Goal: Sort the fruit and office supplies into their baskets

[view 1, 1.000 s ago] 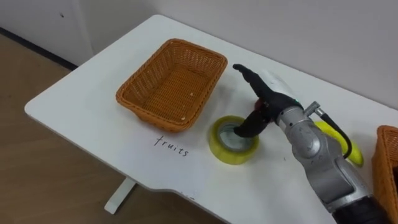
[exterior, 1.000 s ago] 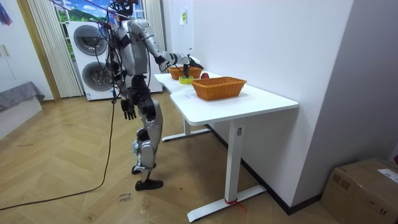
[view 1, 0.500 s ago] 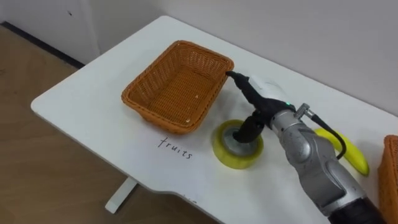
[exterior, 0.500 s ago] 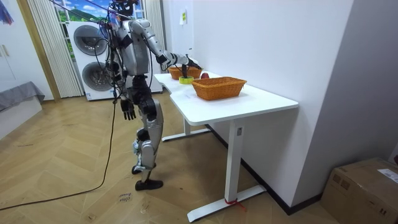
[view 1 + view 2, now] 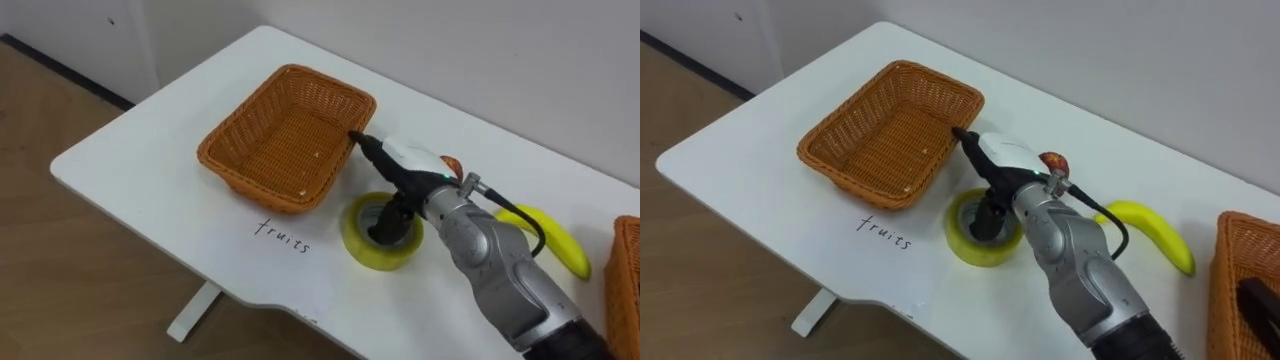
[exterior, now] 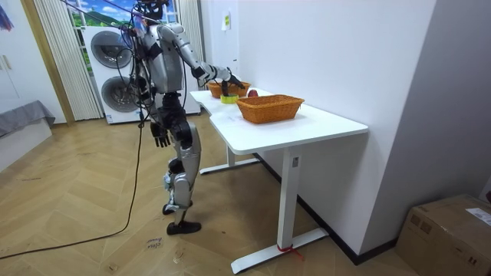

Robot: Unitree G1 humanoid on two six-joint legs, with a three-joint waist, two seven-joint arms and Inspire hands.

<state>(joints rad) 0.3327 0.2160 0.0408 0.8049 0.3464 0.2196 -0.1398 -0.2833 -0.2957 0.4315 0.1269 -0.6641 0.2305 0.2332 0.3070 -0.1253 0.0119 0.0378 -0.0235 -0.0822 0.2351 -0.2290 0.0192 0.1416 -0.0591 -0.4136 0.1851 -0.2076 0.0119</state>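
Observation:
A yellow tape roll [image 5: 380,236] lies flat on the white table [image 5: 150,160], just right of an empty wicker basket [image 5: 285,135] with "fruits" handwritten in front of it. My right hand [image 5: 405,172] hovers over the roll. Its fingers stretch out straight toward the basket's near corner, and its thumb dips into the roll's centre hole. A banana [image 5: 552,240] lies to the right behind my forearm. Something small and red [image 5: 1053,161] peeks out behind the hand. My left hand [image 6: 159,136] hangs relaxed at my side in the room view.
A second wicker basket [image 5: 1230,262] stands at the right edge with a dark object [image 5: 1260,298] in it. The table's front edge runs close below the tape. I stand at the table's long front side, with a wall along its far side.
My right hand has sunk lower and reached left, so its fingertips now point at the basket's corner. The thumb stays in the tape roll, which has not moved. The camera shifted slightly.

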